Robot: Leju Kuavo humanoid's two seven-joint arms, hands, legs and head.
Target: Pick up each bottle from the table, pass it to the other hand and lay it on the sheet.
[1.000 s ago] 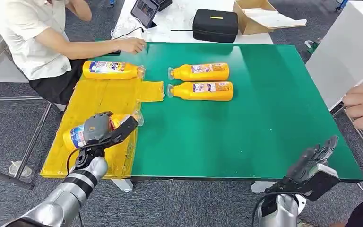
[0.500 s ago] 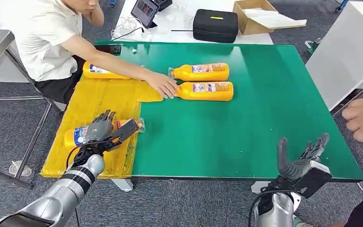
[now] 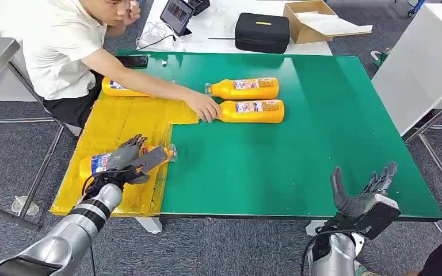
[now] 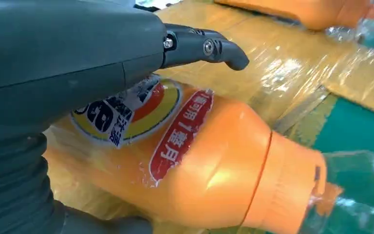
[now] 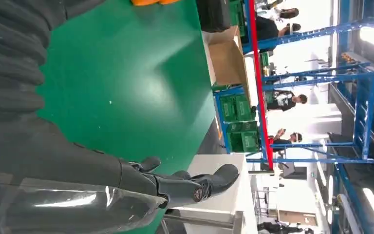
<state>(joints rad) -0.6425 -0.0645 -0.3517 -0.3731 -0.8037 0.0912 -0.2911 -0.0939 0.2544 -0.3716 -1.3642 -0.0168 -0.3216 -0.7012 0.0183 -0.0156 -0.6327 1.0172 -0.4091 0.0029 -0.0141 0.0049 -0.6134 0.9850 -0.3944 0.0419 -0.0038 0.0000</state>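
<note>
Orange plastic bottle (image 3: 95, 164) lies on the yellow sheet (image 3: 121, 123), and our left hand (image 3: 128, 158) rests over it with fingers spread, so we judge the laying step finished. Our right hand (image 3: 364, 192) waits wide and empty; next we reach for the two orange bottles (image 3: 247, 99) on the green bench (image 3: 322, 138).

We note a silver left arm (image 3: 86, 221) banded in black, with a black cable near the wrist. Both the left hand (image 3: 128, 160) and right hand (image 3: 364, 198) are dark grey; visible screws mark one finger (image 4: 209, 47). The right wrist housing appears black.
</note>
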